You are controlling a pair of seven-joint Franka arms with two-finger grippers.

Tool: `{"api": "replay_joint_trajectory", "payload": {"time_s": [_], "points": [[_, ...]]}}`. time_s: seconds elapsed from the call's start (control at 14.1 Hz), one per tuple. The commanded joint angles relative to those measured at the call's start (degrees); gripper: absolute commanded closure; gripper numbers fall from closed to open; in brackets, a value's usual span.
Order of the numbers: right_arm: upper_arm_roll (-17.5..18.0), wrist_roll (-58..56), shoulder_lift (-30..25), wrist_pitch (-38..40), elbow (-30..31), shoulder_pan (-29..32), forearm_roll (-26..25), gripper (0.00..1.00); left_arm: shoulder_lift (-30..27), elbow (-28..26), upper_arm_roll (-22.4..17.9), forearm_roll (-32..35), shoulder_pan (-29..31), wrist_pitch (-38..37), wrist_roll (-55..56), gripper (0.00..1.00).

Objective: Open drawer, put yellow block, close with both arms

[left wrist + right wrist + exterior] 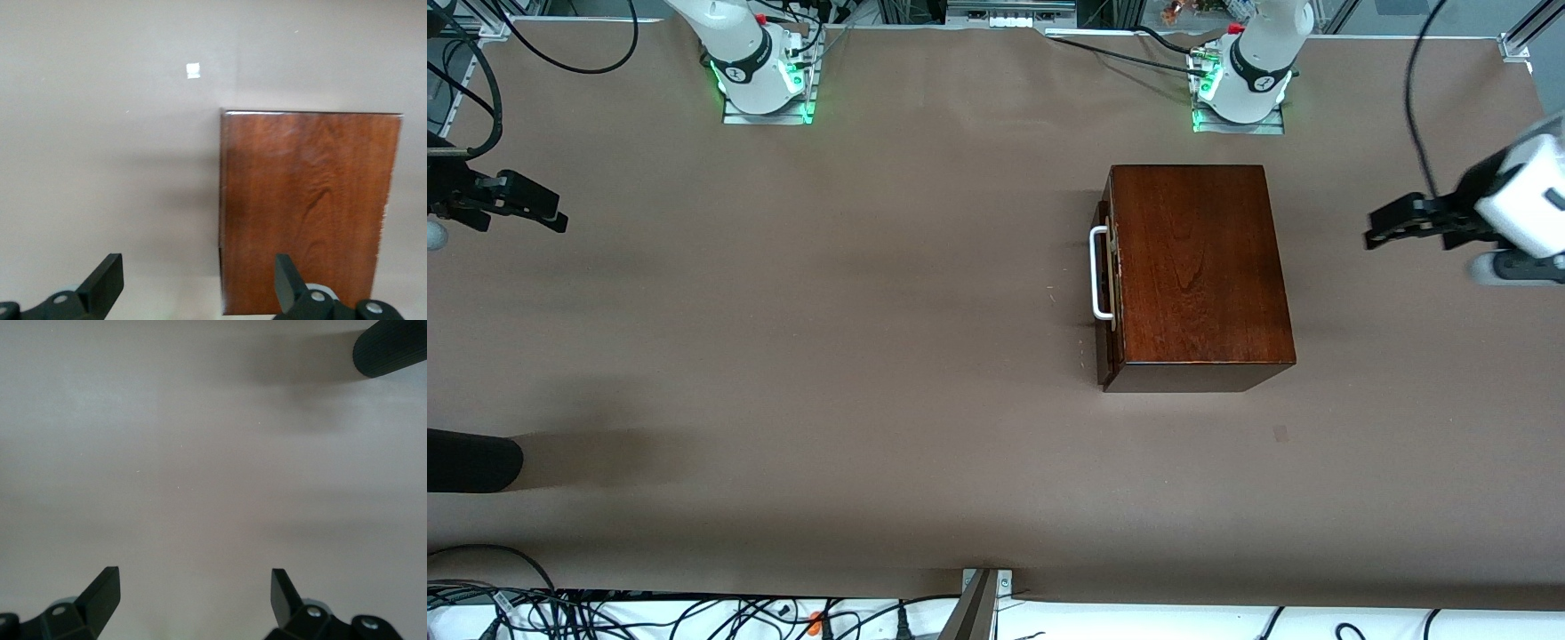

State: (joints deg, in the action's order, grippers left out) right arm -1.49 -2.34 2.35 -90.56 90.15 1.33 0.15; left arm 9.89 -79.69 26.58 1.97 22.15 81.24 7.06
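Nearest the front camera lies a dark rounded object [471,462] at the table's edge, toward the right arm's end; I cannot tell what it is. Farther from that camera stands the mahogany box [1196,267], toward the left arm's end, its drawer [1107,293] pushed in, the white handle [1100,273] facing the table's middle. No yellow block shows in any view (it may be inside the shut drawer, but that is hidden).

Left gripper [1383,229] hangs over bare table [871,356] beside the box, at the left arm's end, fingers spread wide and holding nothing. Right gripper [547,212] waits over the table's edge at the right arm's end, fingers likewise spread and empty.

Judging from the shut drawer, either the task is finished or opening comes first. For opening, the bar is best taken squarely at its middle and pulled straight along the slide.

Broad open table lies before the handle, so the drawer has ample room to travel.
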Motion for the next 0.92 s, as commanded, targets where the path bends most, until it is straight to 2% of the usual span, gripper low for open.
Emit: {"api": "replay_joint_trajectory", "payload": {"time_s": [0.0, 0.14, 0.85], "points": [[0.1, -0.7, -0.4, -0.3, 0.4, 0.2, 0.8, 0.00, -6.9, -11.4, 0.5, -1.4, 1.9, 5.9, -1.5, 0.00], [0.1, -0.7, -0.4, -0.3, 0.4, 0.2, 0.8, 0.00, -7.2, -14.0, 0.5, -1.4, 1.9, 8.5, -1.5, 0.00], [0.1, -0.7, -0.4, -0.3, 0.4, 0.2, 0.8, 0.00, -6.5, -10.9, 0.3, -1.3, 0.4, 8.0, -3.2, 0.00]]}}
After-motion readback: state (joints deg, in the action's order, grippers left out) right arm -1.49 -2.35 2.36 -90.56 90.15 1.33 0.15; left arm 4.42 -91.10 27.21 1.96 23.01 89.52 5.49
